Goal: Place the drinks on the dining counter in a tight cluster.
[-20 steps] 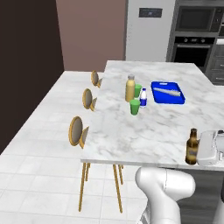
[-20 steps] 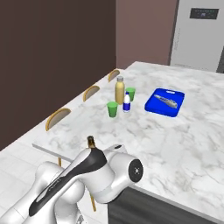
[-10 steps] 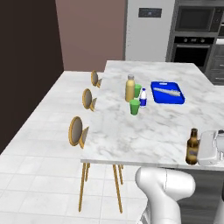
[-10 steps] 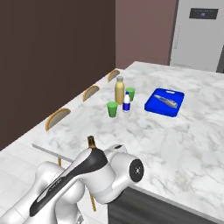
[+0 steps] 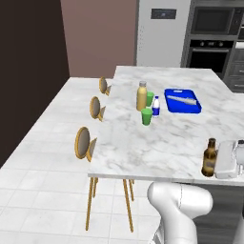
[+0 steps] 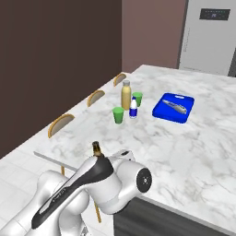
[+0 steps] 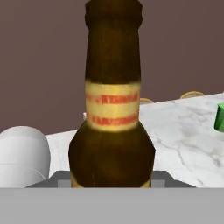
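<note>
**Ana:** Near the front edge of the dining counter (image 5: 157, 147), at its right end in the left base view, stands the beer bottle (image 5: 209, 157). It is upright, with the gripper (image 5: 228, 159) pressed against its right side.

**Ben:** Is the claw clamped on it?

**Ana:** Yes, it is clenched on the beer bottle. In the hand view the brown bottle (image 7: 113, 100) rises right in front of the camera, with a yellow and red label on its neck, so it sits between the jaws.

**Ben:** Where are the other drinks?

**Ana:** Further along the counter, well apart from the beer bottle. The yellow juice bottle (image 5: 141, 96) stands upright, and the small water bottle (image 5: 156, 106) stands just beside it, toward the blue tray (image 5: 182, 101).

**Ben:** Anything mixed in with them?

**Ana:** Two green cups. One green cup (image 5: 147, 116) is in front of the juice bottle, and the other cup (image 5: 150, 98) stands between the two bottles and behind them. Three round stools (image 5: 84, 143) line the counter's left side.

**Ben:** And from the right base view?

**Ana:** The beer bottle's top (image 6: 96, 148) pokes up just behind the white arm, near the counter's near edge.
</note>
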